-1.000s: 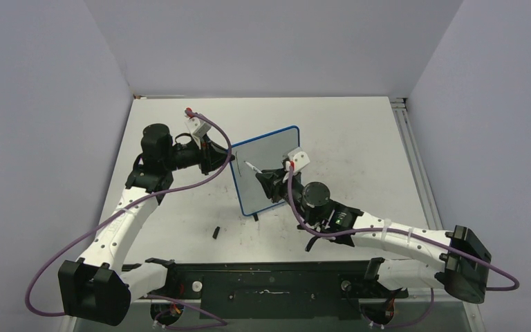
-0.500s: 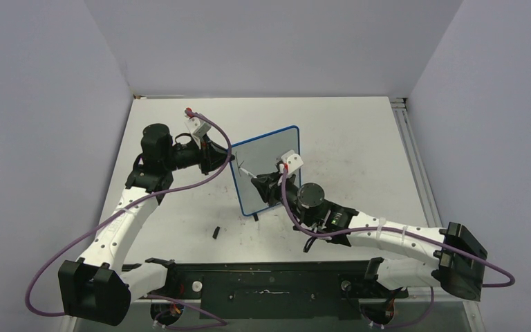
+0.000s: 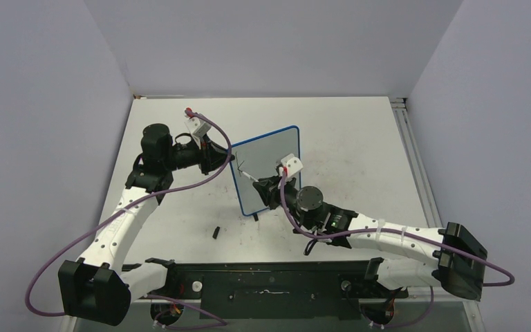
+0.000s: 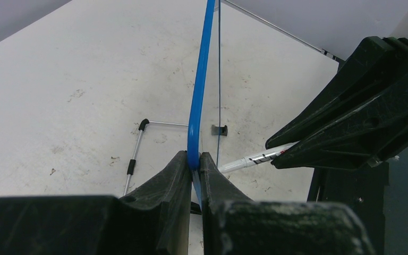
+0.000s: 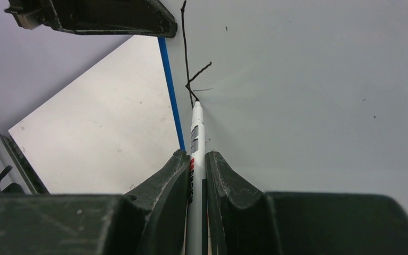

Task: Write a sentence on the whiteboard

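Two grippers: left gripper (image 4: pixel 194 161) is pinching the whiteboard (image 4: pixel 198 95); right gripper (image 5: pixel 194 158) is clenching the marker (image 5: pixel 196 125).
Whiteboard: light, stiff, slick, likely tipping under pressure; grip its blue edge, mid-picture.

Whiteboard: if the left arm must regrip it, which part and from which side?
Best the blue frame on the edge of the whiteboard nearest the left arm, approached edge-on, one jaw on each face. The board stands upright and thin, and the marker writes on its front, so stay on the rim, where the left gripper clamps now.
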